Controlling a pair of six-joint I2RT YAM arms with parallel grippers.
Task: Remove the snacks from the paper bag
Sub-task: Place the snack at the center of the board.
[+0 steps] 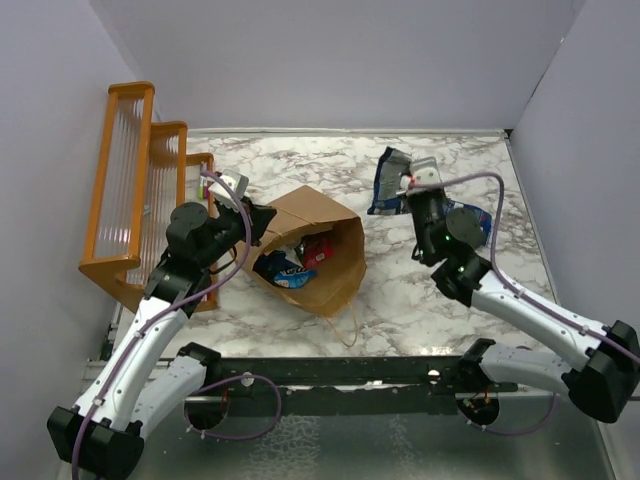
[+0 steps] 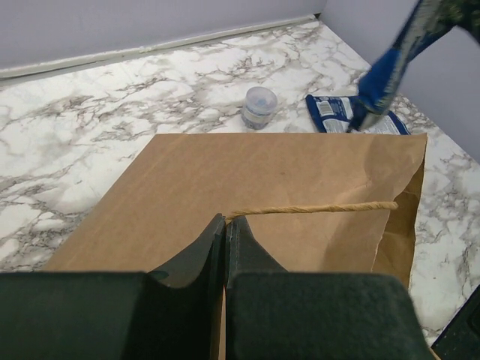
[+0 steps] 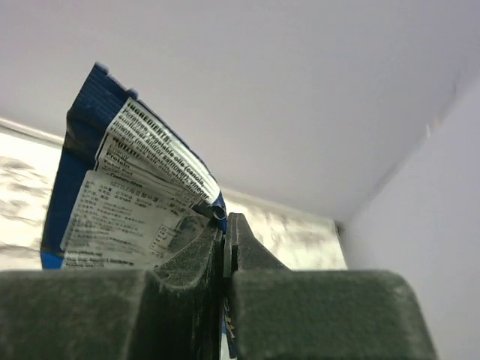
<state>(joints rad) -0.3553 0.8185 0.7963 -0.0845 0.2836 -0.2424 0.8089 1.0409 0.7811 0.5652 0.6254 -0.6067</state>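
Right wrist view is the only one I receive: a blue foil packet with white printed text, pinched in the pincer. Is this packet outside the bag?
Observer: Yes. The right pincer holds the blue foil packet over the white marble table, well apart from the brown paper bag.
Operator: Are there snacks inside the bag?
Observer: Yes. In the top view, a blue packet and a red packet show in its open mouth.
Operator: And the left arm?
Observer: The left pincer is shut on the bag's twisted paper handle.
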